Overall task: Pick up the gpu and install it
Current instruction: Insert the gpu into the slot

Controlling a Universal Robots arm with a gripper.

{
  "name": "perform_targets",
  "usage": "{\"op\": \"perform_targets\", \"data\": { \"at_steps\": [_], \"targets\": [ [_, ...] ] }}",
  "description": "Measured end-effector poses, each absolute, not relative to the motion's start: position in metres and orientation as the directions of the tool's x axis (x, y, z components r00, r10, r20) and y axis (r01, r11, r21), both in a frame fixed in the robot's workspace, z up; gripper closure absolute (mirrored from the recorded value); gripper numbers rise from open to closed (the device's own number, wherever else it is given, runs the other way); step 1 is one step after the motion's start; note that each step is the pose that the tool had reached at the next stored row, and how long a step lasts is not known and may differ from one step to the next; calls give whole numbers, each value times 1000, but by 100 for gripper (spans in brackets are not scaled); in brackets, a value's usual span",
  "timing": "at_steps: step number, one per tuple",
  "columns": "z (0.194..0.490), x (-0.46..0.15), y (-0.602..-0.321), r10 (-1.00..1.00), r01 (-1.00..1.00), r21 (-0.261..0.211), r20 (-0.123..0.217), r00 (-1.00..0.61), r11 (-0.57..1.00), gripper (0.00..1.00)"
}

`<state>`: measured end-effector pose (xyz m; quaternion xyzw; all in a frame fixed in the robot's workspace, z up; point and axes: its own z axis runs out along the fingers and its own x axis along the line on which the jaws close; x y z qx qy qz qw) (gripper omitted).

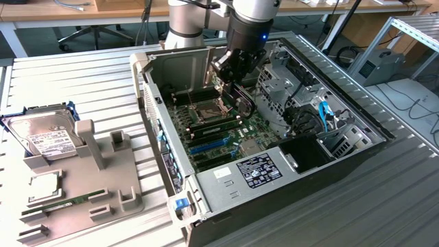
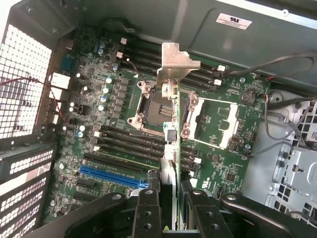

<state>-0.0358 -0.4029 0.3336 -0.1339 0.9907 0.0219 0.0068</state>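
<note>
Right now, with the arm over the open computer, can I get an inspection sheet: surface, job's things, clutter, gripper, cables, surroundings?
Surface: ribbed metal table carrying an open computer case and a grey fixture.
Job's things: gpu held edge-on above the motherboard, over the processor socket, not in a slot.
Clutter: hard drive, processor chip and memory stick on the fixture.
Gripper: gripper closed on the gpu, inside the case.
Cables: blue cable in the case; loose cables on the floor.
Surroundings: office chair base, grey box on the floor.
</note>
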Motion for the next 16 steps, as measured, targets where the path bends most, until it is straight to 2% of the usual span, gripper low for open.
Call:
{"op": "perform_targets", "data": {
  "at_steps": [16],
  "targets": [
    [333,-36,-403,-333,-333,42,-19,-943,942,74]
  ]
}}
